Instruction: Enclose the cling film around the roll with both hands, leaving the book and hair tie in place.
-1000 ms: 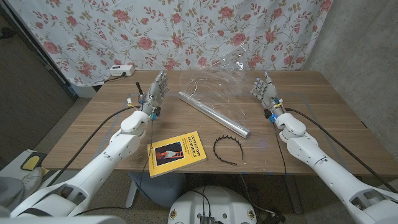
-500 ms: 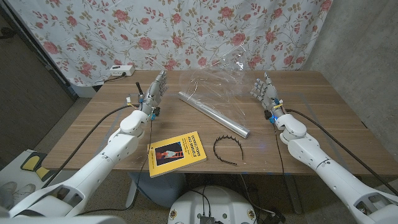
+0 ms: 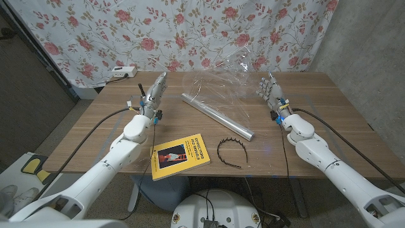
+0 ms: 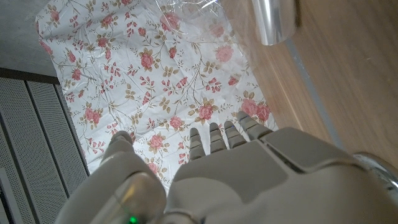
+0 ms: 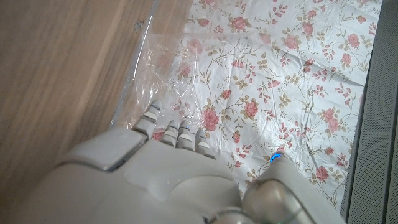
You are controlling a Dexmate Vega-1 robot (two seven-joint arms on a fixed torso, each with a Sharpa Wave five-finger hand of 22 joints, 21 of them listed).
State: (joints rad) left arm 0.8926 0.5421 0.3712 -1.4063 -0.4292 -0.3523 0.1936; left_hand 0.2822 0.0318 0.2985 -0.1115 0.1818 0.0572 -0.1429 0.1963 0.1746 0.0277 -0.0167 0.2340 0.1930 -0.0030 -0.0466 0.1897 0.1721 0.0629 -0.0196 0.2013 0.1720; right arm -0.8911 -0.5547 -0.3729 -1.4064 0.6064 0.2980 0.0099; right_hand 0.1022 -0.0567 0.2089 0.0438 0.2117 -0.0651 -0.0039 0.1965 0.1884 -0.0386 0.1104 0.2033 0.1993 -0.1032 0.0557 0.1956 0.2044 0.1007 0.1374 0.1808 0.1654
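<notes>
Roll (image 3: 217, 114) lies slantwise mid-table, cling film (image 3: 218, 81) billowing off it toward the far edge. Left hand (image 3: 155, 95) and right hand (image 3: 267, 91) stand either side, fingers apart, holding nothing. Book (image 3: 180, 154) and hair tie (image 3: 230, 151) sit near the front edge; power strip (image 3: 123, 71) behind the far-left corner. Left wrist view catches the roll's end (image 4: 273, 20) close up.

— What blocks your hands?
— Little. Your left hand (image 3: 155, 92) has bare table (image 3: 95, 123) between it and the roll (image 3: 217, 115) at its 3 o'clock. Your right hand (image 3: 268, 92) has open wood toward 9 o'clock; the cling film (image 3: 221, 79) rises crumpled there.
— Nearer you?
— The book (image 3: 181, 155) and hair tie (image 3: 230, 151) lie at the roll's 6 o'clock, apart from it
</notes>
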